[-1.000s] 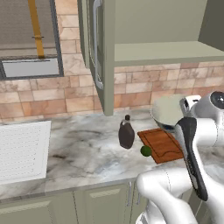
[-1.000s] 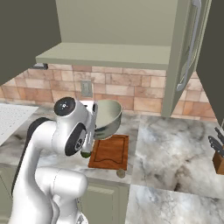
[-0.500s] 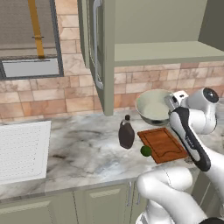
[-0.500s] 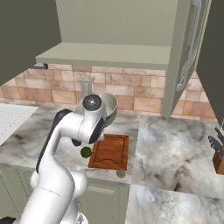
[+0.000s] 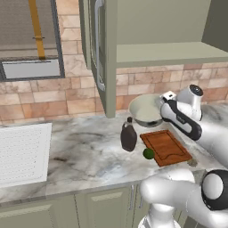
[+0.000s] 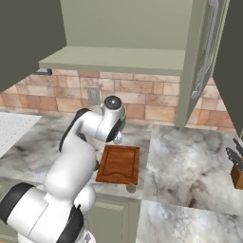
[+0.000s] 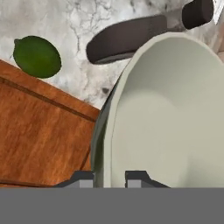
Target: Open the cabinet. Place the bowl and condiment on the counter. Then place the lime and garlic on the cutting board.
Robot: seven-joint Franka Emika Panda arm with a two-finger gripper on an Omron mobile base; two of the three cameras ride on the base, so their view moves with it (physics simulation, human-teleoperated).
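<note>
1. Two dark finger tips of the pincer [image 7: 110, 177] stand close together at the bottom of the hand view, one on either side of the rim of the bowl [image 7: 175, 113]; the pincer is clamped narrow on that rim and holds the bowl.
2. From the left base view the bowl [image 5: 146, 109] hangs tilted, with its pale inside turned toward the camera, above the back end of the cutting board [image 5: 165, 146] and in front of the brick wall.
3. Just left of the board stands the condiment [image 5: 128, 135], upright on the bench [image 5: 84, 151]; in the hand view it [image 7: 131, 35] shows as a dark shape beside the bowl's rim.
4. At the board's front left corner lies the lime [image 5: 148, 153], on the stone and just beside the wood; the hand view shows it [image 7: 37, 57] off the board [image 7: 39, 140], near its edge.
5. Near the bench's front edge, just beyond the board's near side in the right base view, sits the garlic [image 6: 131, 188], a small beige lump on the stone.
6. Above, the cabinet [image 5: 156, 26] is open, its door [image 5: 100, 49] swung out edge-on with the long silver handle showing; the shelf inside [image 6: 118, 59] looks bare.
7. A knife block [image 6: 236, 171] stands at the far right of the bench in the right base view.
</note>
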